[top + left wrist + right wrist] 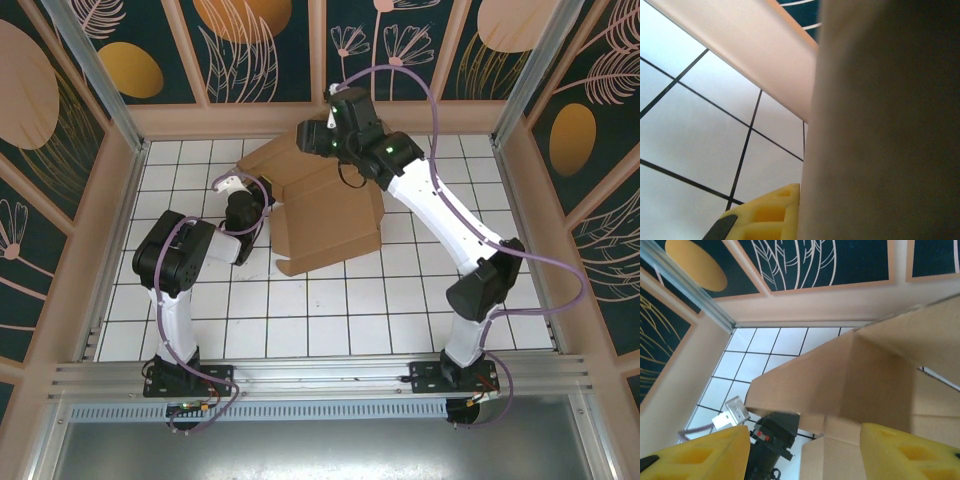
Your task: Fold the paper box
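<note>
Cardboard box (330, 215) looked light and stiff, likely bending only at its scores; flap edges suited gripping. Left gripper (258, 197) was clenched, right gripper (805, 445) released.

Your left arm (175, 300) and right arm (440, 215) pair white link shells with black joints; lilac cables (560, 265) trail along them. Your right hand (802, 435) has yellow, hollow-celled fingers (910, 452).

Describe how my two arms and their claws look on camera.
Both match: the left arm and right arm have white tubular links, bulky black joints and looping purple cables. A green light glows near the right wrist. The right claw's fingers are yellow moulded plastic with hollow pockets; the left claw's finger looks the same, with a black patch.
</note>
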`<state>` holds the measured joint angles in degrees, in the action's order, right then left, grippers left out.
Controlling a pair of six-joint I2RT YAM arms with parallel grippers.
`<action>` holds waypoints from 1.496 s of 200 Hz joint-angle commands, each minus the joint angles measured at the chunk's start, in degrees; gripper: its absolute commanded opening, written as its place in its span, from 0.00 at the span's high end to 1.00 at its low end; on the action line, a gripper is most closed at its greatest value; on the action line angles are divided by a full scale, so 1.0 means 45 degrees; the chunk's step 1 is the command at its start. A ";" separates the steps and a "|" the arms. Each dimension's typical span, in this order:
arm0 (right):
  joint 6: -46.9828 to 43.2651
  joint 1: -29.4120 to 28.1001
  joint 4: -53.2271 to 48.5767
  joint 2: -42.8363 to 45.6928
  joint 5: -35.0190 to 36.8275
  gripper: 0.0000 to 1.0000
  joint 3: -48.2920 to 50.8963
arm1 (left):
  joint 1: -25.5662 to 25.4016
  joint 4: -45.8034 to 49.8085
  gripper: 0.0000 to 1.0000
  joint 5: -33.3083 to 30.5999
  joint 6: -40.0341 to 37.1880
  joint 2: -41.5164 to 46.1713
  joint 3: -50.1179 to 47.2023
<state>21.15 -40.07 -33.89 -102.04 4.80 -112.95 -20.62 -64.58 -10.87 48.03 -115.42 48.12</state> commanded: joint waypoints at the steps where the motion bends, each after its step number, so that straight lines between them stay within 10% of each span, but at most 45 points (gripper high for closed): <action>1: -0.1044 -0.0104 0.1115 0.2028 0.1223 0.40 0.1617 | 0.0049 0.0644 1.00 0.0389 -0.0305 0.0053 0.0435; 62: -0.0489 0.3526 0.3663 0.6081 -0.2285 0.40 0.6086 | 0.0223 0.1080 1.00 0.2104 -0.0652 -0.0075 0.0811; 139: -0.1987 0.7058 0.3520 0.5694 -0.9090 0.39 0.6505 | 0.0696 0.1083 1.00 0.5577 -0.0832 -0.0185 0.1483; 252: -0.4117 0.4139 0.2393 0.4213 -0.7184 0.45 0.5964 | 0.0680 0.1421 1.00 0.5524 -0.0263 -0.0268 0.1612; 299: -0.5165 0.3138 0.1891 0.3401 -0.3993 0.47 0.5680 | 0.0686 0.1577 1.00 0.5925 -0.0493 -0.0153 0.1612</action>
<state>2.22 -23.24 -22.96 -84.86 -24.05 -85.62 -17.50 -55.83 13.47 45.41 -116.09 53.71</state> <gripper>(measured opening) 0.543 0.064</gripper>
